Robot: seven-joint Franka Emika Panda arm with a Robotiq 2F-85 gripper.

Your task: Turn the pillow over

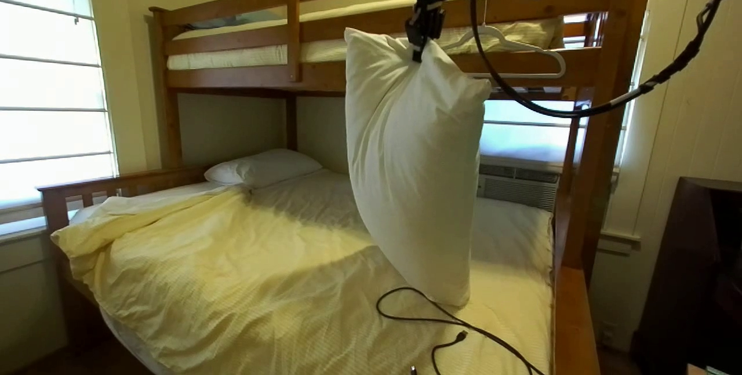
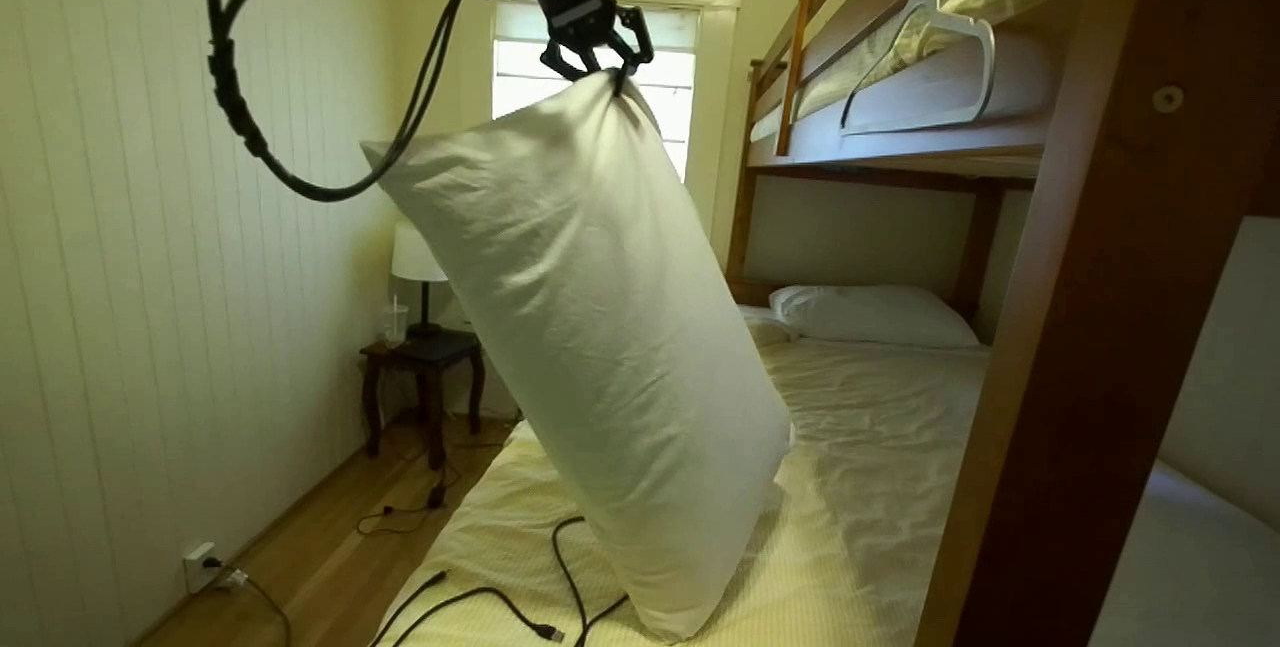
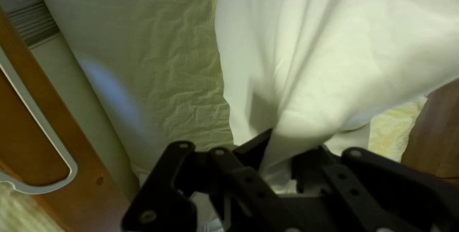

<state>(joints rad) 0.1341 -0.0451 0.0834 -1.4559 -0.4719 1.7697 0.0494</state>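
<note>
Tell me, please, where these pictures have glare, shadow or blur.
In an exterior view, the window at left is washed out; in the wrist view, a shadow marks the white pillow, bluish light falls on the bedding, and the end effector looks slightly blurred.

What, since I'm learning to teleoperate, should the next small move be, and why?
Probably ease the pillow down while carrying its top edge sideways, so it tips over onto the bedspread. The fingers pinch that edge, and the pillow slants steeply, its lower end on or near the bedspread.
</note>
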